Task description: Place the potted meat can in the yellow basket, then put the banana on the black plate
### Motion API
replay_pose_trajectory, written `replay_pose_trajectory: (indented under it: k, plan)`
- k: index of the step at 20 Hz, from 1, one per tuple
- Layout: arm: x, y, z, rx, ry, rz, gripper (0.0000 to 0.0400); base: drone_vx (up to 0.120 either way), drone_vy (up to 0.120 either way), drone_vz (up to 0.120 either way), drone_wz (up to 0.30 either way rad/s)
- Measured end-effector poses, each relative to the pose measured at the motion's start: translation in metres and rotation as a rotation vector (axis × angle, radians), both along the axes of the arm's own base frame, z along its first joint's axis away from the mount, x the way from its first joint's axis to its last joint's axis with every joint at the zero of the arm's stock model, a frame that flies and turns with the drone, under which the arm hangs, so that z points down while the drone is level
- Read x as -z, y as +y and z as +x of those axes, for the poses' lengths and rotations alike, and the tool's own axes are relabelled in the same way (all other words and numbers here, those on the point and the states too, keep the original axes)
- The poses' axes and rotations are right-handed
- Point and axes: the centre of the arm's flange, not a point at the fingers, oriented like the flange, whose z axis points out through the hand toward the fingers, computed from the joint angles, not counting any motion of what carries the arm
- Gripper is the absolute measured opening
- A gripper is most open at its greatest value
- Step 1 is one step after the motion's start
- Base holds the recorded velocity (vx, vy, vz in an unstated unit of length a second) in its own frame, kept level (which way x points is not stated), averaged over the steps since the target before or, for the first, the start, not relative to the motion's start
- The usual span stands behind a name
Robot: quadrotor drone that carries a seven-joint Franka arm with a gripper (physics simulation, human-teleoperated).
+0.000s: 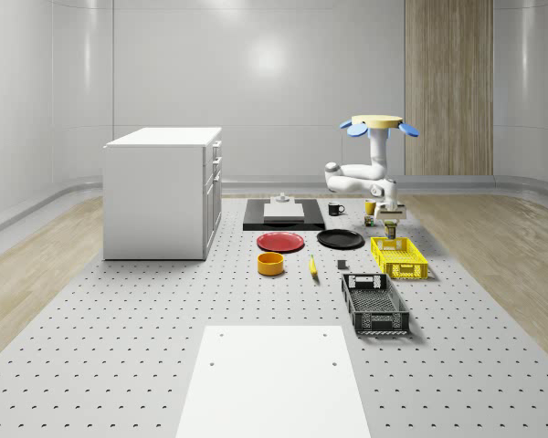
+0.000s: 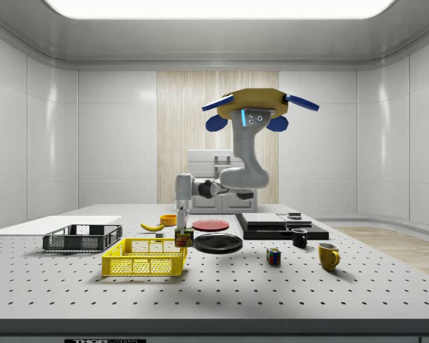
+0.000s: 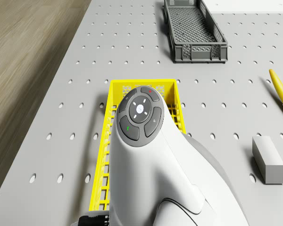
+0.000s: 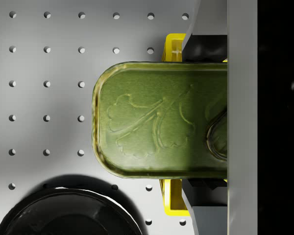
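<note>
My gripper (image 1: 390, 219) (image 2: 181, 227) is shut on the potted meat can (image 1: 392, 231) (image 2: 183, 240), an olive-green tin. In the wrist view the can (image 4: 157, 120) sits between the two fingers (image 4: 206, 46). It hangs just above the far end rim of the yellow basket (image 1: 399, 258) (image 2: 144, 258) (image 3: 172, 92) (image 4: 174, 44), partly over the table. The black plate (image 1: 340, 239) (image 2: 217, 243) (image 4: 68, 213) lies right beside that end. The banana (image 1: 312, 265) (image 2: 152, 226) (image 3: 282, 92) lies on the table beyond the plate. My gripper (image 1: 379, 123) (image 2: 254, 103) hovers above the basket's far end.
A dark grey basket (image 1: 374, 304) (image 2: 82, 238) (image 3: 194, 29) stands past the yellow one. A red plate (image 1: 280, 242), an orange bowl (image 1: 270, 264), a small grey block (image 3: 267, 159), a black mug (image 2: 299, 238), a yellow mug (image 2: 328, 256) and a colour cube (image 2: 273, 256) are nearby. A white cabinet (image 1: 163, 192) stands at the whole-scene view's left.
</note>
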Motion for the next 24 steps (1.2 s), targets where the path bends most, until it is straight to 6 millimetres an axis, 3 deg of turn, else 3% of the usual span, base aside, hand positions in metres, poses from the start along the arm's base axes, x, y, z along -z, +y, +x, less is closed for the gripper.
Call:
replay_pose_trajectory:
  k: [24]
  plan:
    - [0.0,0.0,0.0,0.0,0.0,0.0,0.0291,0.12,-0.008,0.0,0.0]
